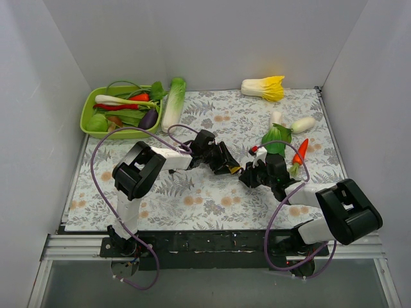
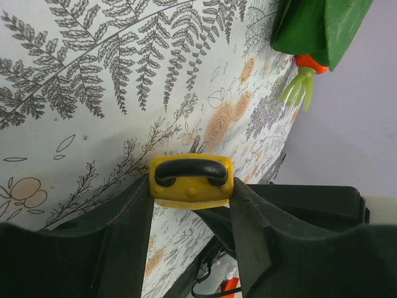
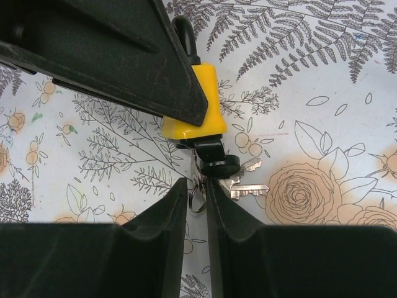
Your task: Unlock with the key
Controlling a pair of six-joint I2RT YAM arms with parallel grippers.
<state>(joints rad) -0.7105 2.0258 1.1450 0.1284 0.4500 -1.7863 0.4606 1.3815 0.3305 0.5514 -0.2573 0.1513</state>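
Observation:
My left gripper (image 1: 230,167) (image 2: 192,184) is shut on a yellow padlock (image 1: 235,170) (image 2: 192,191), one finger on each side of its body, the black shackle (image 2: 189,169) facing the camera. In the right wrist view the padlock (image 3: 200,105) hangs above the table with a black-headed key (image 3: 220,162) stuck in its underside. A key ring (image 3: 197,200) and two loose silver keys (image 3: 248,188) dangle from it. My right gripper (image 1: 248,177) (image 3: 196,182) sits just under the key head. Its jaws stand a narrow gap apart, with the ring between them.
A green tray (image 1: 88,122) of toy vegetables stands at the back left, with a long green vegetable (image 1: 173,102) beside it. Further right lie a yellow-leaved cabbage (image 1: 264,87), a white radish (image 1: 303,124), a bok choy (image 1: 276,136) and a carrot (image 1: 300,152). White walls enclose the table.

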